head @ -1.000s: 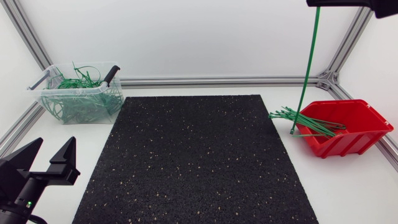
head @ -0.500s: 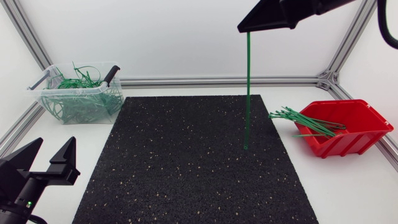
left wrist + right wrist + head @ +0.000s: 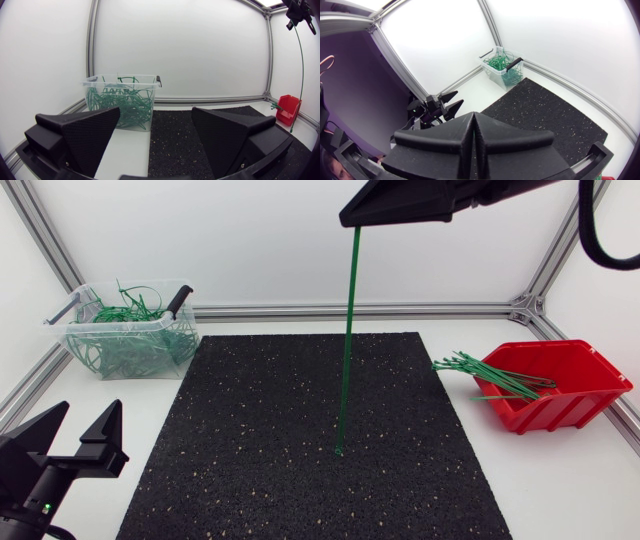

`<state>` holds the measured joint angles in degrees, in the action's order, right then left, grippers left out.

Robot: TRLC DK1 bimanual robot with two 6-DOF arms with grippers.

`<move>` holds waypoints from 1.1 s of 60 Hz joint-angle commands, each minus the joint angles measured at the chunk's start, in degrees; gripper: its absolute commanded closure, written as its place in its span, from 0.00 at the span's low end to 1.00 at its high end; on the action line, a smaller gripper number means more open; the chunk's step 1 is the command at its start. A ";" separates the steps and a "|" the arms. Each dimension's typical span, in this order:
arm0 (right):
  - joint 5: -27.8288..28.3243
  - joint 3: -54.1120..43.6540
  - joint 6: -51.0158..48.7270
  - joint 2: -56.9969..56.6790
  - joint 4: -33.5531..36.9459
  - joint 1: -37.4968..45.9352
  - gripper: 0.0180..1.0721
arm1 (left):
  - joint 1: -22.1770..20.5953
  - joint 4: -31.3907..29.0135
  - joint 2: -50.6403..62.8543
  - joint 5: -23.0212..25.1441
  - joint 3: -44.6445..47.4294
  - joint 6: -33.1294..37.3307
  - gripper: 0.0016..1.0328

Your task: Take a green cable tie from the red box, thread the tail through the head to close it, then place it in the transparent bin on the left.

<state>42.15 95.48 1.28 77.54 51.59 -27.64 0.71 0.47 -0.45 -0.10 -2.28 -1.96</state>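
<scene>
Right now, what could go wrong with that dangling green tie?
The right jaws pinch the cable tie only at its top end, so it might slip out and drop onto the black mat.
Its loose lower end may swing, making it hard for the open left jaws to catch.

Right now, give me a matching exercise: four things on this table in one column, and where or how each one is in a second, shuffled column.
1. long green cable tie
2. clear plastic bin
3. red plastic box
4. black left hand

A. open, holding nothing
B. rear left corner, holding looped green ties
C. hanging over the black speckled mat
D. right of the mat, loose ties sticking out

Pairs: 1-C, 2-B, 3-D, 4-A
</scene>
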 commanded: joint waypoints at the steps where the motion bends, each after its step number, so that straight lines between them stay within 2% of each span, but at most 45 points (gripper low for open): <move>1: 1.27 -2.76 5.75 0.51 -1.50 -0.05 0.95 | 0.70 -1.61 0.10 0.10 2.20 -1.47 0.04; 8: 1.35 -6.10 12.34 -0.28 -5.80 -0.14 0.95 | 1.05 -1.61 0.10 0.10 2.20 -1.47 0.04; 24: 1.35 -6.80 18.06 0.42 -8.70 -1.45 0.95 | 1.66 -1.61 0.01 0.10 2.20 -1.65 0.04; 48: 1.35 -5.92 23.07 0.25 -8.61 -5.85 0.95 | 1.57 -1.61 0.01 0.10 2.20 -1.65 0.04; 66: 2.59 -6.19 23.86 -0.63 -8.53 -5.58 0.95 | 1.31 -1.70 0.18 0.10 2.20 -1.65 0.04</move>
<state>44.47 89.45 24.23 77.58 43.22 -32.95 1.98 0.47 -0.45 -0.10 -2.31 -2.00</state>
